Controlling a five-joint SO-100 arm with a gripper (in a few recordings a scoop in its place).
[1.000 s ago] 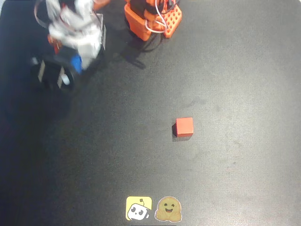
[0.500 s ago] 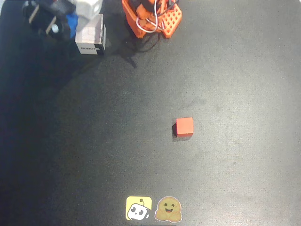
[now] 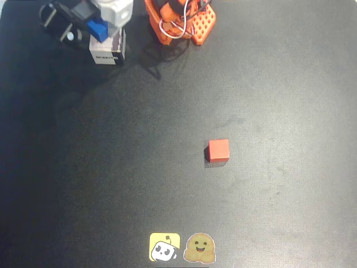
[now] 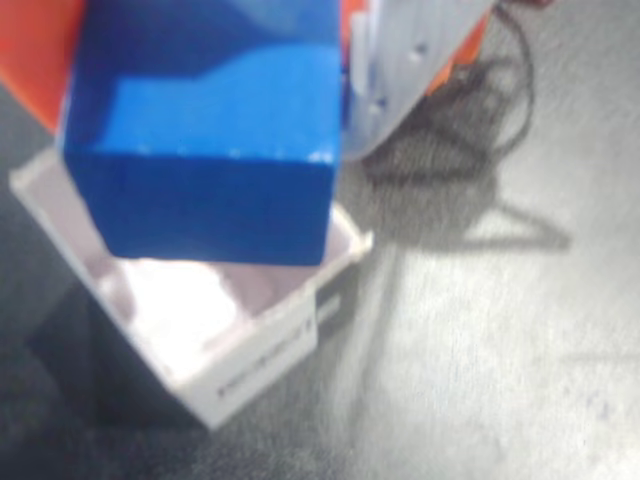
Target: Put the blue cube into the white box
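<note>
Gripper (image 3: 92,25) has moved back (blue cube (image 4: 205,140) clamped); above white box (image 4: 225,330).

white box (image 3: 107,49) partly hidden, label perhaps unreadable

A matte black table (image 3: 268,84) spans the overhead view, brighter on the right, faintly smudged near its middle.

bright blue cube (image 4: 205,140), white box (image 4: 240,355) with dark printed label, red cube (image 3: 218,150), black table (image 3: 268,100)
</note>
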